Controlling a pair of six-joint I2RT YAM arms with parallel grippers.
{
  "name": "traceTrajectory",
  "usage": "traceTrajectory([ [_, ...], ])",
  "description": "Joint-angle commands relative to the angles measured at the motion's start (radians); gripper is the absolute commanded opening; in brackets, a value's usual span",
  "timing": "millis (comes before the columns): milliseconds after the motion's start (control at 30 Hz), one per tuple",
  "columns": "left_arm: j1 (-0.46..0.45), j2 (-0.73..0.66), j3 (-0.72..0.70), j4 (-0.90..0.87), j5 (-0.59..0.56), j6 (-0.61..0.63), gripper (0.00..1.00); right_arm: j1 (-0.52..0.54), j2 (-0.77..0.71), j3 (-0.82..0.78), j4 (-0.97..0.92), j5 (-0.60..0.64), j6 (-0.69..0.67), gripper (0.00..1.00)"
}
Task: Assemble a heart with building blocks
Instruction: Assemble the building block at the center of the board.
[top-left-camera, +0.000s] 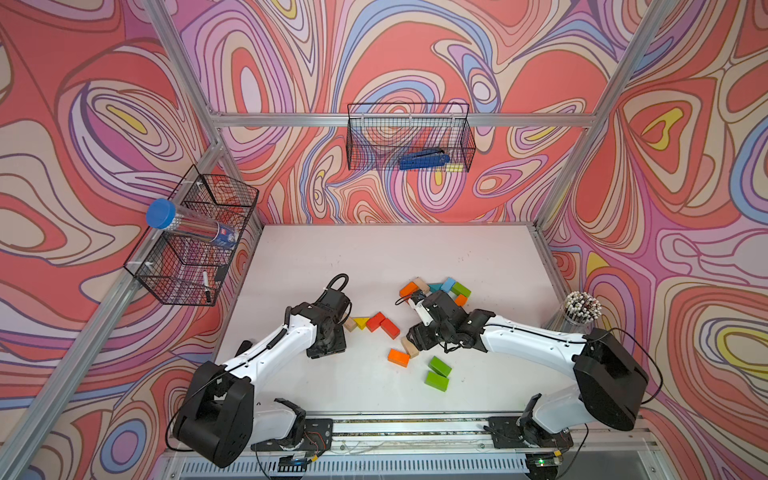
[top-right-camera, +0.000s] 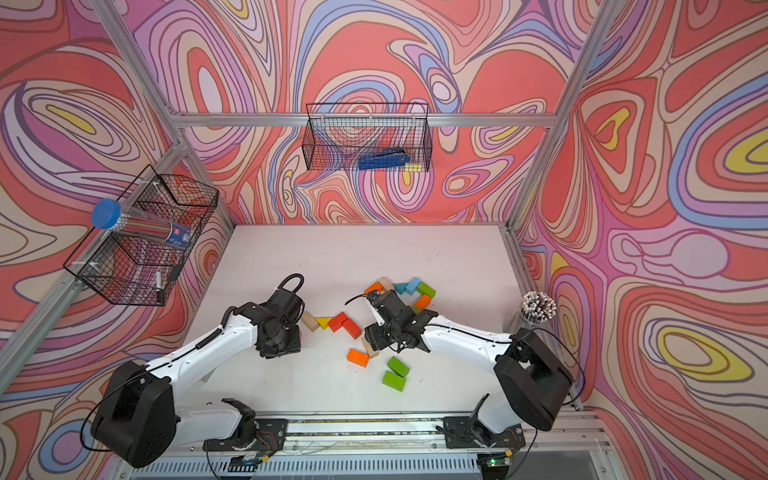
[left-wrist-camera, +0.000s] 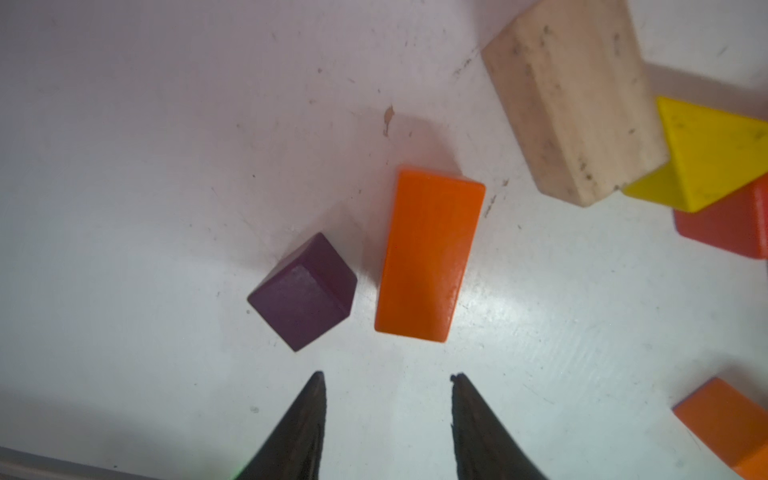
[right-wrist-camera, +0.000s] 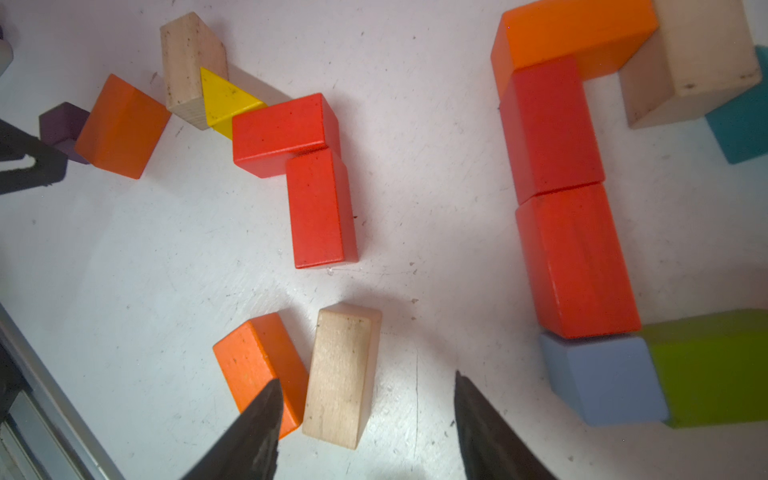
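The building blocks lie in three groups on the white table (top-left-camera: 374, 257). Farthest back is a bent row of orange (top-left-camera: 408, 289), plain wood, teal, light blue and green (top-left-camera: 461, 289) bricks; the right wrist view shows two red bricks (right-wrist-camera: 561, 199) in it. My left gripper (left-wrist-camera: 387, 376) stands open, holding nothing, just short of an orange brick (left-wrist-camera: 428, 253) and a purple cube (left-wrist-camera: 305, 291). Beyond them lie a plain brick (top-left-camera: 350, 324), a yellow wedge (top-left-camera: 361, 322) and two red bricks (top-left-camera: 384, 324). My right gripper (right-wrist-camera: 365, 378) hangs open above a plain brick (right-wrist-camera: 345, 374) and an orange brick (right-wrist-camera: 257, 365).
Two green bricks (top-left-camera: 438, 374) lie loose toward the front. A cup of pencils (top-left-camera: 582, 307) stands at the table's right edge. Wire baskets hang on the walls, one holding a blue stapler (top-left-camera: 424, 159), one a blue-capped tube (top-left-camera: 187, 226). A metal rail (top-left-camera: 415, 428) runs along the front.
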Motion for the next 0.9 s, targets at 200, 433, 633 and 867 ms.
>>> traceTrajectory([
  [200, -0.046, 0.064, -0.072, 0.112, 0.037, -0.167, 0.51, -0.006, 0.013, 0.016, 0.010, -0.015, -0.006, 0.66],
  [433, -0.008, 0.100, -0.064, 0.156, 0.005, -0.171, 0.37, -0.006, -0.003, -0.006, 0.008, 0.001, -0.003, 0.66],
  [633, 0.038, 0.116, -0.063, 0.184, 0.014, -0.166, 0.28, -0.006, -0.009, -0.016, 0.006, 0.012, -0.003, 0.66],
  [867, 0.079, 0.097, -0.070, 0.169, -0.002, -0.158, 0.25, -0.006, -0.013, -0.025, 0.008, 0.018, -0.003, 0.66],
])
